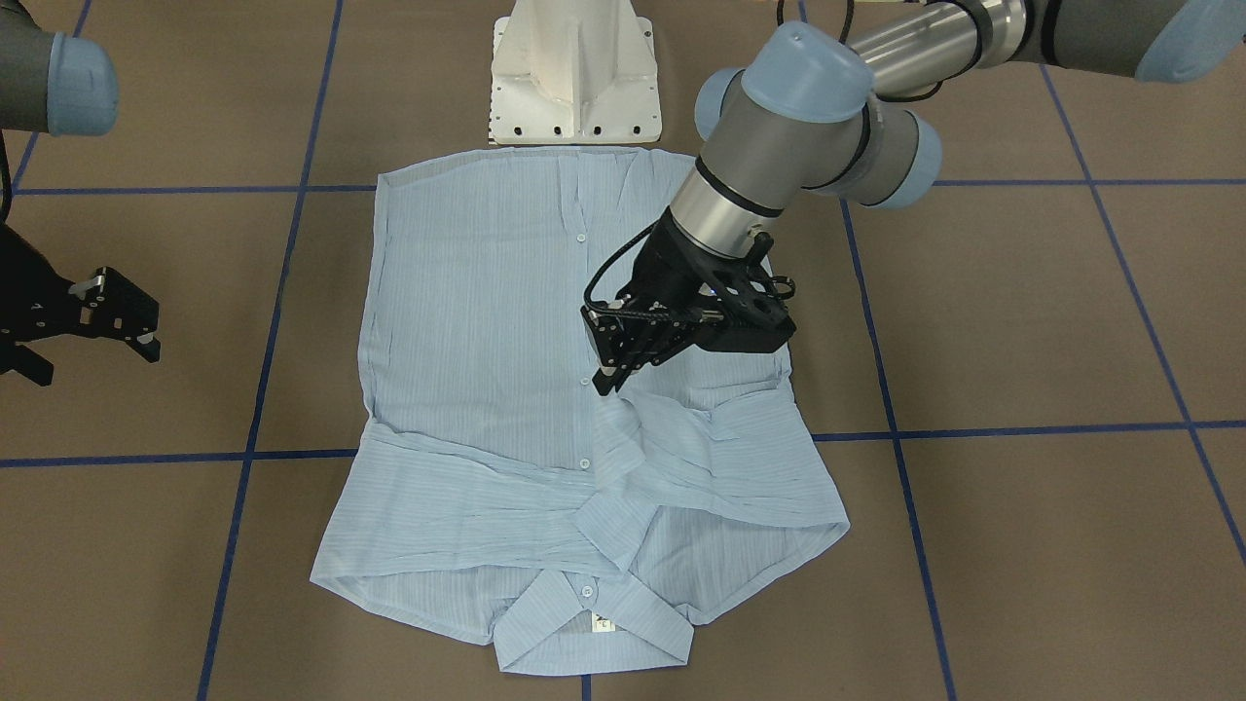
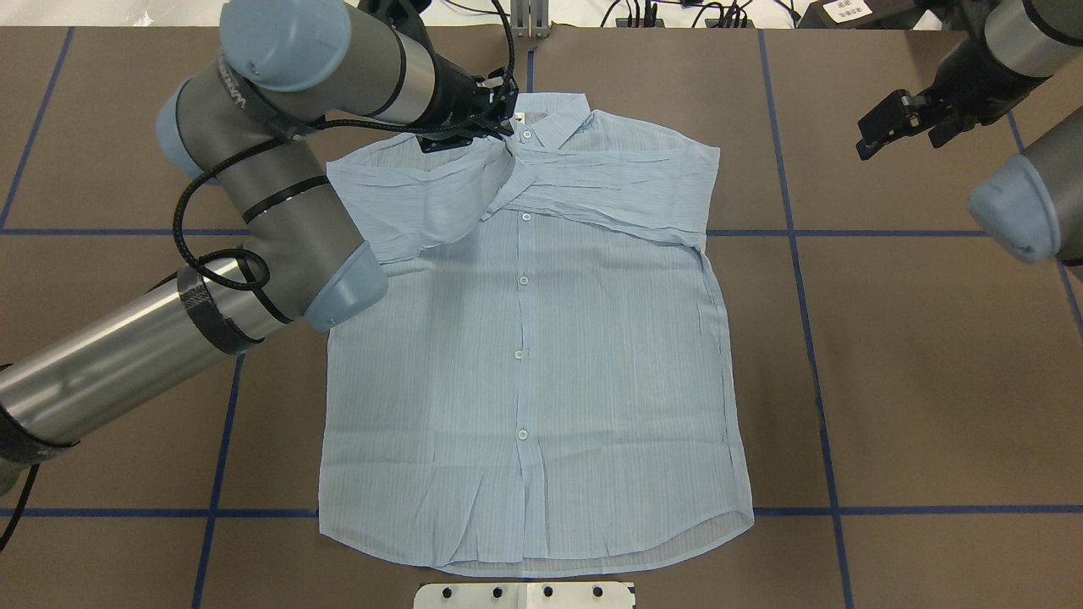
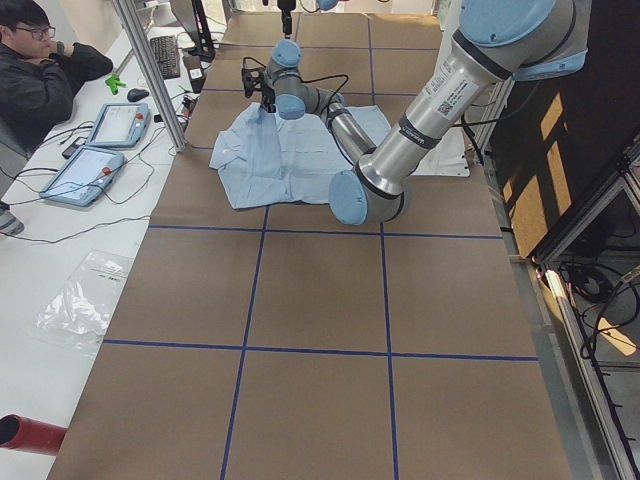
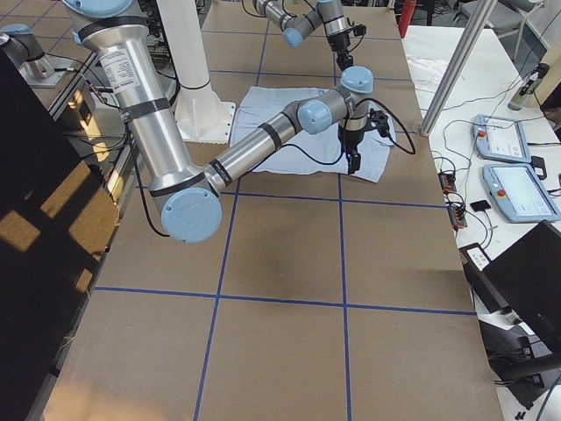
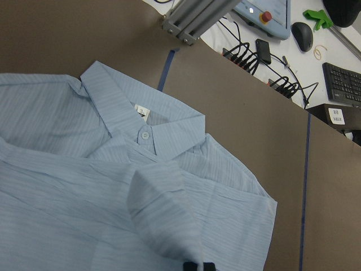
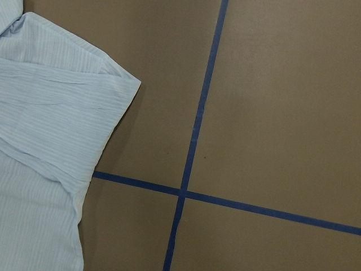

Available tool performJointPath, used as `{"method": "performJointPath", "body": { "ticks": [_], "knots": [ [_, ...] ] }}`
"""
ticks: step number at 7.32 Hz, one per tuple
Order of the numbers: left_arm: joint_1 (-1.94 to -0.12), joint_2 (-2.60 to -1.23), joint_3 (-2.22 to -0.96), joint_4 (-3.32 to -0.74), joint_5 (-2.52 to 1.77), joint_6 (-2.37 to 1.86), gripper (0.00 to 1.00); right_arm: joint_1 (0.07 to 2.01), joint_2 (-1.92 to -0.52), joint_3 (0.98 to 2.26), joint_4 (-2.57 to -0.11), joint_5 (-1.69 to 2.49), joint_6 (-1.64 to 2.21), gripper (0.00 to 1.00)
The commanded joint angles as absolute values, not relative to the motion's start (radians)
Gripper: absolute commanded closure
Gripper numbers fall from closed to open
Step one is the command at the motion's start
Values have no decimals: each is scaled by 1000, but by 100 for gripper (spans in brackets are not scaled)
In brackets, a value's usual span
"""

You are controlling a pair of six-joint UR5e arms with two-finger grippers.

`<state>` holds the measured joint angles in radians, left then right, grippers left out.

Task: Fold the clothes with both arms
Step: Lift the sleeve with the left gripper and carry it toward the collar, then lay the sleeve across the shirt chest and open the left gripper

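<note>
The light blue striped shirt (image 1: 487,321) lies flat and buttoned on the brown table, with both sleeves folded across the chest just below the collar (image 2: 550,110). My left gripper (image 1: 605,382) hangs over the chest near the button line, shut on a raised fold of sleeve fabric. In the left wrist view that fold (image 5: 163,209) climbs to the left gripper (image 5: 196,265) at the bottom edge. My right gripper (image 2: 888,127) hovers open over bare table, well off the shirt's side, and holds nothing. The right wrist view shows mostly bare table, with the shirt's folded shoulder corner (image 6: 39,113) at the left edge.
The white pedestal base (image 1: 574,78) stands at the shirt's hem. Blue tape lines (image 2: 795,254) grid the table. Beyond the far edge are an aluminium post (image 5: 192,22), teach pendants (image 3: 110,125) and cables. A person (image 3: 40,70) sits there.
</note>
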<state>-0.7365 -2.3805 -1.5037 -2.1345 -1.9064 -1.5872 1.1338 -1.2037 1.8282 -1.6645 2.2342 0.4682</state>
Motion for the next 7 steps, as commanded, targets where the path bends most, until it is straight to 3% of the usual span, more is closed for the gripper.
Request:
{"method": "performJointPath", "body": {
  "ticks": [1, 3, 6, 7],
  "knots": [
    [-696, -2401, -1450, -2164, -1905, -1591, 100, 1134, -1204, 1824, -1666, 2233, 469, 0],
    [-696, -2446, -1305, -2252, -1901, -1589, 100, 1134, -1204, 1822, -1667, 2233, 469, 0],
    [-610, -2500, -1250, -2261, -1860, -1595, 100, 1135, -1201, 1813, -1666, 2238, 469, 0],
    [-539, -2546, -1238, -2264, -1805, -1641, 10, 1141, -1201, 1813, -1666, 2258, 469, 0]
  ]
}}
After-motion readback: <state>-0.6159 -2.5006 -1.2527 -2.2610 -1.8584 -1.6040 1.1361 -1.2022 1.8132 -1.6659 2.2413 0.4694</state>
